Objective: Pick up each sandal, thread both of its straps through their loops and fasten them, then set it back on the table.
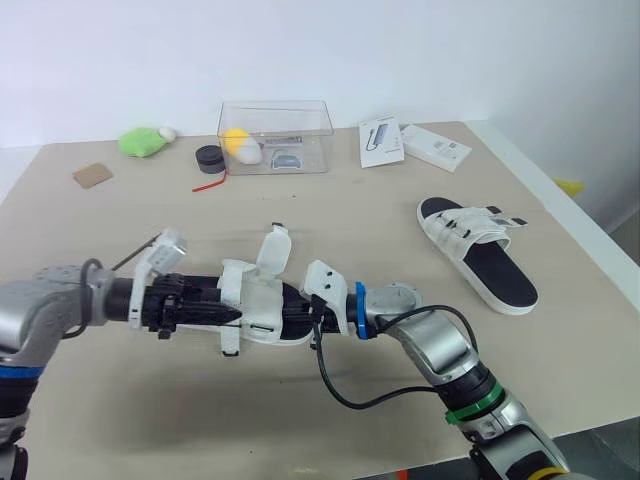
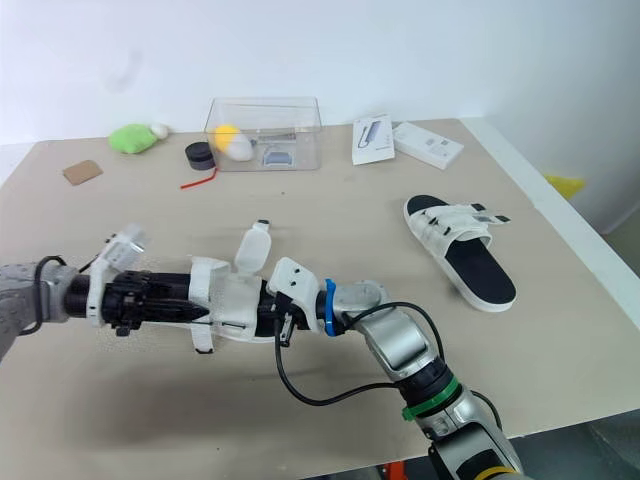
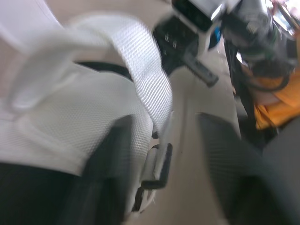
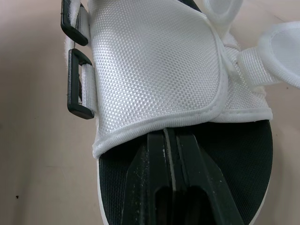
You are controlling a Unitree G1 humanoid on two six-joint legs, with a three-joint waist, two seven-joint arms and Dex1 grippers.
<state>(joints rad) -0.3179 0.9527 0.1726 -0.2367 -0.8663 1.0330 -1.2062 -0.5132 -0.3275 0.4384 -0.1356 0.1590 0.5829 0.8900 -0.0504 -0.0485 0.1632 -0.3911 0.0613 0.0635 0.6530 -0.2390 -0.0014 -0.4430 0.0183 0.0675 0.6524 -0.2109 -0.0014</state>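
The sandal [image 1: 255,300] in hand sits in the middle of the table [image 1: 120,400], low between the two hands; I cannot tell whether its sole touches the top. One white strap [image 1: 272,250] stands up loose from it. In the right wrist view one black loop [image 4: 78,84] at the edge of the upper [image 4: 150,61] has a white strap through it and the other is empty. So I judge the work to be at the threading step on this sandal, with nothing fastened yet.

The right hand [image 4: 169,133] has its fingers pressed together, with the tips tucked under the edge of the upper, over the black footbed [image 4: 243,154]. The left hand [image 1: 235,315] reaches in from the other end. Its wrist view shows the fingers spread, with the upper's edge and a loop between them.

The next move likely calls for one hand to steady the sandal. The other must pinch the free strap near its tip and feed it squarely through the nearer loop, and the strap is floppy.

The other sandal [image 1: 475,250] lies flat well to the right, with its straps across the foot. I cannot tell whether they are fastened.

At the far side of the table a clear box [image 1: 275,135] holds a yellow-and-white ball [image 1: 238,145] and a small grey item [image 1: 285,158]. Left of it are a black puck [image 1: 208,158], a red cord [image 1: 210,182], a green toy [image 1: 143,140] and a brown square [image 1: 92,175]. To its right lie two white cartons [image 1: 380,140].
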